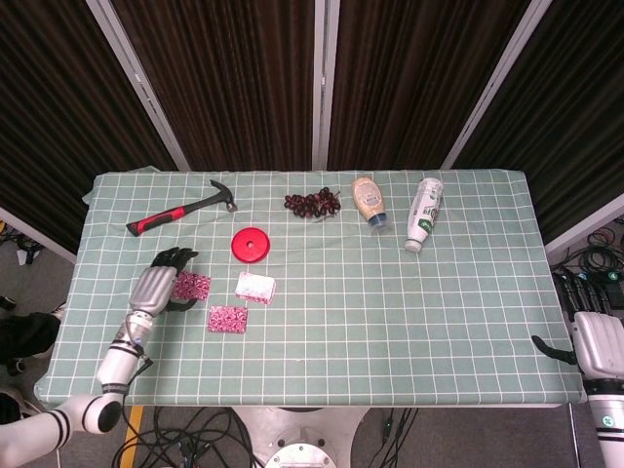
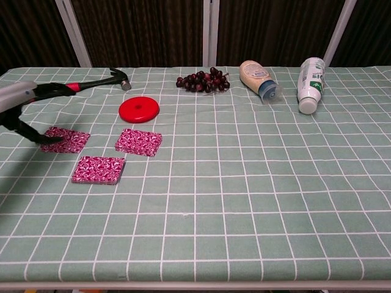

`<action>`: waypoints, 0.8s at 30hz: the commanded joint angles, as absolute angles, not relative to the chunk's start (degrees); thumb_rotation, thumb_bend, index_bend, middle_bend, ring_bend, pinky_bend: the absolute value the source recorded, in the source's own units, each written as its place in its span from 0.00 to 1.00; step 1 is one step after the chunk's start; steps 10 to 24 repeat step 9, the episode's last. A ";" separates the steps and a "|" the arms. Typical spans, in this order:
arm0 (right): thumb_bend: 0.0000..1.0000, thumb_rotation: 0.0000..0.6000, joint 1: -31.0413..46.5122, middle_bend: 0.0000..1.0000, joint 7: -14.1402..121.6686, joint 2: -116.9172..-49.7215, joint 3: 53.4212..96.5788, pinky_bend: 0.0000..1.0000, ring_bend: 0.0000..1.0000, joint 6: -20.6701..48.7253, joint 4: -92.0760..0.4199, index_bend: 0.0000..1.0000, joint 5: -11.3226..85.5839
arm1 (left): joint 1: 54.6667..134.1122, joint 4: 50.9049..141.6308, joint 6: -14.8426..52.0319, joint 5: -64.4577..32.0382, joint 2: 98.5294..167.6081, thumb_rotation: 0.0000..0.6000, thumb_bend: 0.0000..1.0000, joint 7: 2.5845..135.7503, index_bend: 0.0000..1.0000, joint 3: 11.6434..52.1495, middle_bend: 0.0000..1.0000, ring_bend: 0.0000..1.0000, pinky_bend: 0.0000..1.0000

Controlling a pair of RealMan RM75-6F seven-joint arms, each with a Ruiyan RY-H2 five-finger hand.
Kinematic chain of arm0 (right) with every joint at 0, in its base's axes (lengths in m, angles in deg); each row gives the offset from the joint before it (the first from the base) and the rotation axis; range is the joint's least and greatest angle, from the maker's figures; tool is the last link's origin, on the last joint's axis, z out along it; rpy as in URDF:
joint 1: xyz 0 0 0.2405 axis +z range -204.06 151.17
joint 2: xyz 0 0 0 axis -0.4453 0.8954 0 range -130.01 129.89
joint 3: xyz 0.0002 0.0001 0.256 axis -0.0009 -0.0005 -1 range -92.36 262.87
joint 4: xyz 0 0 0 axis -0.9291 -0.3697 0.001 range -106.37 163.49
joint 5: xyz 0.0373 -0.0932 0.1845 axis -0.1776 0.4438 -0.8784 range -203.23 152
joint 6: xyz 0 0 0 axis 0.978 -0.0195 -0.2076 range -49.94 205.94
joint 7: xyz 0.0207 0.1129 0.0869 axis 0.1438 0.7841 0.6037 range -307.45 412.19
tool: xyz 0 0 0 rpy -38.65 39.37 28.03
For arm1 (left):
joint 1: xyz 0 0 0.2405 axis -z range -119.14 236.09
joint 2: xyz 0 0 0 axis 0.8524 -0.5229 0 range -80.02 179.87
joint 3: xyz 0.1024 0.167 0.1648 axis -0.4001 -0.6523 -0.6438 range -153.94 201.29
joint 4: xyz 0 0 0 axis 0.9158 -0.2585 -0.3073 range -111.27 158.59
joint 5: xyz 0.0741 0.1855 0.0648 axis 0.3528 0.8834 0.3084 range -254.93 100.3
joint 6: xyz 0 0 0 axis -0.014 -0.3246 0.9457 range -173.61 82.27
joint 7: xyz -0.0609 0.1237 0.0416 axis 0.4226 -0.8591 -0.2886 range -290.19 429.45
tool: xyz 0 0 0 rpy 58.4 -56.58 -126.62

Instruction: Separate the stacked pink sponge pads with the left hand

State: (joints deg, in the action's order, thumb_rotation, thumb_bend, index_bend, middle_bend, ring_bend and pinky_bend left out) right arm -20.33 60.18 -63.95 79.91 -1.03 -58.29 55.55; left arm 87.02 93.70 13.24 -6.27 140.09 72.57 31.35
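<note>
Head view shows three pink sponge pads lying flat and apart on a green cloth [image 1: 390,312] printed with a white grid. Each pad is a thin rectangle with a mottled pink-and-white surface. The left pad [image 1: 191,286] lies partly under the fingers of the left hand [image 1: 156,289]; the front pad [image 1: 228,318] lies nearer the table's front edge, and the right pad [image 1: 255,287] sits just below a red disc [image 1: 251,244], lying flat, its top looking paler. None of the pads touches another.

The left hand is seen as a silver-grey shell with dark fingers spread forward; nothing is held in it. In the chest view the hand [image 2: 18,101] is cut by the left edge, and a dark fingertip [image 2: 52,140] is seen on or just above the left pad [image 2: 66,139]; contact cannot be confirmed. The front pad [image 2: 98,170] and the right pad [image 2: 139,141] are seen flat there.

The right hand [image 1: 597,336] is seen off the table's right edge, pale-backed, with dark fingers pointing upward and apart and nothing in them.

Along the far side are laid a hammer [image 1: 185,209] with a red-and-black grip and a metal head, a cluster of dark red grapes [image 1: 312,203], a beige squeeze bottle [image 1: 368,201] on its side, and a white bottle [image 1: 424,213] with a green label, also on its side. The red disc is round, smooth and glossy.
</note>
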 commanded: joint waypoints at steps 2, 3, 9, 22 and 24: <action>0.07 1.00 -20.28 0.00 60.41 -64.51 80.07 0.00 0.00 -1.13 -58.18 0.00 55.87 | 81.45 96.23 19.00 -5.69 134.97 1.00 0.20 72.82 0.15 28.70 0.11 0.00 0.08; 0.07 1.00 -20.30 0.00 60.54 -64.65 80.15 0.00 0.00 -1.12 -58.17 0.00 55.94 | 80.04 97.30 20.40 -5.35 133.92 1.00 0.20 73.36 0.15 28.01 0.11 0.00 0.08; 0.07 1.00 -20.64 0.00 60.99 -64.66 81.03 0.00 0.00 -1.27 -58.62 0.00 56.91 | 71.51 103.06 28.39 -3.80 128.47 1.00 0.18 74.66 0.15 23.48 0.11 0.00 0.08; 0.07 1.00 -20.64 0.00 60.99 -64.66 81.03 0.00 0.00 -1.27 -58.62 0.00 56.91 | 71.51 103.06 28.39 -3.80 128.47 1.00 0.18 74.66 0.15 23.48 0.11 0.00 0.08; 0.07 1.00 -20.64 0.00 60.99 -64.66 81.03 0.00 0.00 -1.27 -58.62 0.00 56.91 | 71.51 103.06 28.39 -3.80 128.47 1.00 0.18 74.66 0.15 23.48 0.11 0.00 0.08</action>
